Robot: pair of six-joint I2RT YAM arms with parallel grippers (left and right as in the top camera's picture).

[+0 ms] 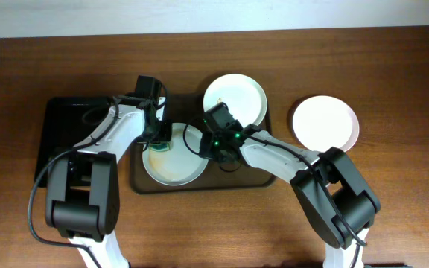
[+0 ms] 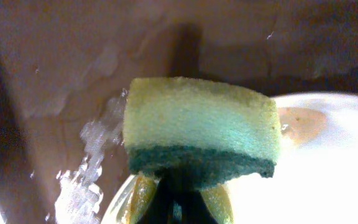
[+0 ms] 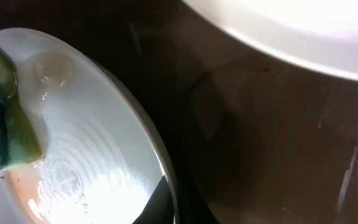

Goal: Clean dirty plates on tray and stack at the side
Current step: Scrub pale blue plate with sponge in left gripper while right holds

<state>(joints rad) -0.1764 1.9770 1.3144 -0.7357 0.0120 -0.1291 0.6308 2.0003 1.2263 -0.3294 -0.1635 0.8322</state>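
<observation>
black tray [image 1: 65,119]: far left on the table [image 1: 393,59]; narrow, nothing in it that I can make out.
left gripper [image 2: 178,196]: clamped on the sponge [image 2: 201,124], the dark scouring layer toward the fingers and the yellow foam facing out.
sponge, handling: soft, wet and compressible; judged to give under load, so scrubbing pressure comes from pressing down.
tray [image 1: 222,182]: dark brown with a raised rim, centre of the table. It carries two plates, and the left wrist view shows water glinting on its floor.
smeared plate [image 1: 177,167]: front-left on the tray, with the sponge at its left edge. It holds a thin orange-brown film and a wet sheen.
smeared plate, handling: stiff, probably glazed, slick when wet and likely to chip. It is shallow, so the rim is the only hold, and it may skate on the wet tray unless steadied.
right gripper [image 1: 208,143]: at the right rim of the smeared plate. One dark finger lies over the rim in the right wrist view and the other is on its outer side, so it seems to pinch the rim.
rear plate [image 1: 237,97]: white, back-right on the tray, partly over the rim; it looks empty.
side plate [image 1: 325,123]: pale, alone on the table right of the tray and well apart from it; empty, judged the base of the stack.
</observation>
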